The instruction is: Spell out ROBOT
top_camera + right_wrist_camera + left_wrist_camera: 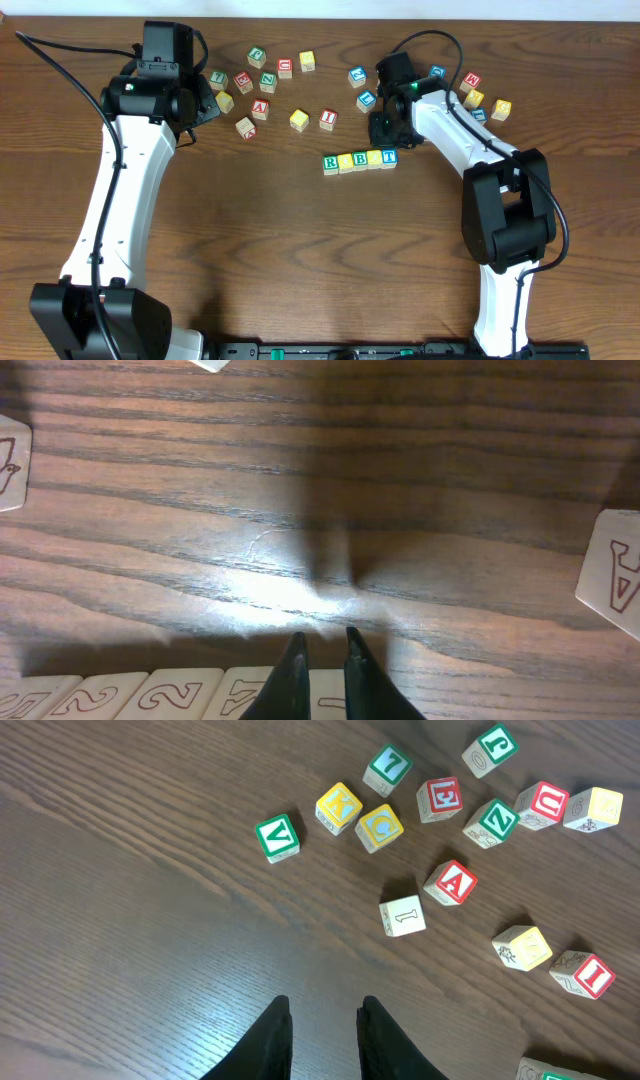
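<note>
Cubes lie in a short row at the table's middle: green R (331, 164), a yellow-faced cube (347, 162), green B (361, 160), another yellow-faced cube (375, 158) and blue T (389, 156). My right gripper (383, 128) hangs just behind the row's right end. In the right wrist view it (322, 640) shows its fingers close together with nothing between them, over the row's numbered side faces (160, 695). My left gripper (207, 103) is far off at the back left. Its fingers (325, 1005) hold nothing above bare wood.
Loose cubes are scattered behind the row, among them a red A (452, 883), a red I (593, 975) and a green V (276, 836). Another cluster (472, 96) lies at the back right. A cube with a red A (615, 575) sits right of my right gripper.
</note>
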Controlling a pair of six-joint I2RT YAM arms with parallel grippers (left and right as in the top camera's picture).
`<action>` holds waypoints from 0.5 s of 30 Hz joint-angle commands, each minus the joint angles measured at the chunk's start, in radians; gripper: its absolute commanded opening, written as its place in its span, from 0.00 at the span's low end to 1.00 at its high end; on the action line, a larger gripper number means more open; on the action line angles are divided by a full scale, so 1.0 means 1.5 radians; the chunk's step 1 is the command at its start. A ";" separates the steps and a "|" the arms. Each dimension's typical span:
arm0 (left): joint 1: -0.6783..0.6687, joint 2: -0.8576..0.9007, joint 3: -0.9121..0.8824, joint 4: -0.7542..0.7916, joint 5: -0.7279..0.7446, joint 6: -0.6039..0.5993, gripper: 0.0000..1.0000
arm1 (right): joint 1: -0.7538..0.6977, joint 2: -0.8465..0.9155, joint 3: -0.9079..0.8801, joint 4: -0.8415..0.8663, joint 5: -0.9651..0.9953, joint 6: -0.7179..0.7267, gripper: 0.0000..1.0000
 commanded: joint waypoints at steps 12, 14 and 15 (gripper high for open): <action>-0.003 0.006 -0.010 -0.011 0.000 -0.008 0.23 | -0.043 -0.018 0.083 -0.130 -0.005 -0.008 0.10; -0.011 0.006 -0.019 -0.012 0.000 -0.008 0.22 | -0.044 -0.018 0.083 -0.155 -0.004 -0.015 0.10; -0.016 0.006 -0.024 -0.011 0.002 -0.008 0.23 | -0.044 -0.018 0.083 -0.163 -0.003 -0.016 0.11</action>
